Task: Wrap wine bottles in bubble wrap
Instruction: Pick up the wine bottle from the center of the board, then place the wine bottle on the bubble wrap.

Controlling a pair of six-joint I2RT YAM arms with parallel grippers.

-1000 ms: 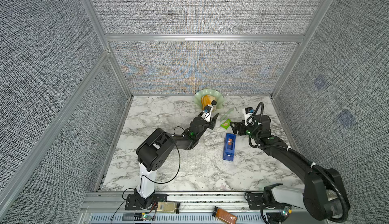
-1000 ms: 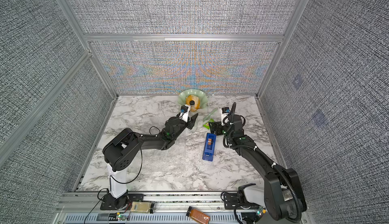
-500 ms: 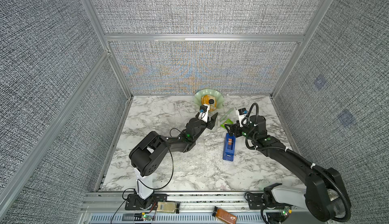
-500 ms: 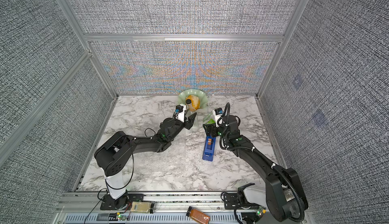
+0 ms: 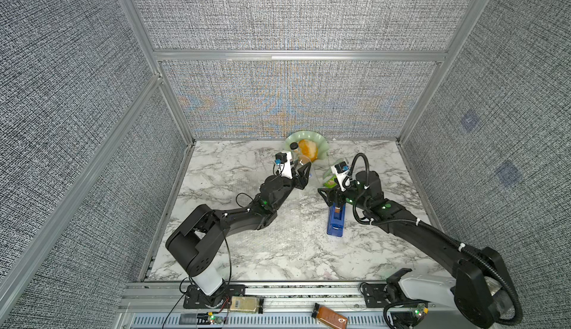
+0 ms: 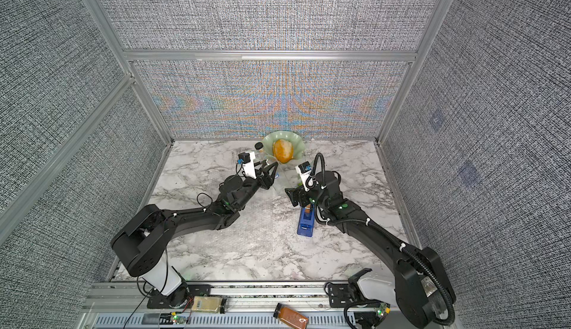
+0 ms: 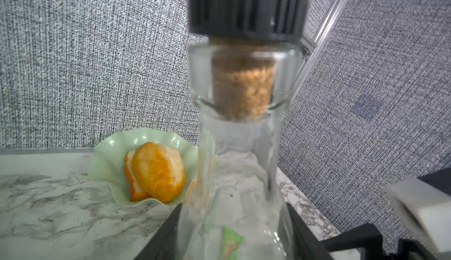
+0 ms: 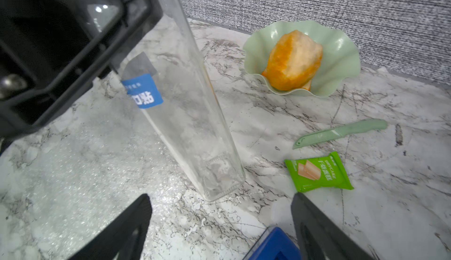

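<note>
**Bottle tilted in the air, lay-down pending**

I find the left gripper point(image 5: 303, 170) clamped on the upper body of the wine bottle point(image 8: 185, 114), which is held tilted with its base clear of the table and the bubble wrap point(image 8: 85, 161). The right gripper point(image 8: 220, 197) hangs empty, fingers wide apart, over the blue tape dispenser point(image 5: 336, 224). My judgement: lower the bottle slowly, flat and square onto the sheet, so it neither rolls nor drags the wrap
</note>
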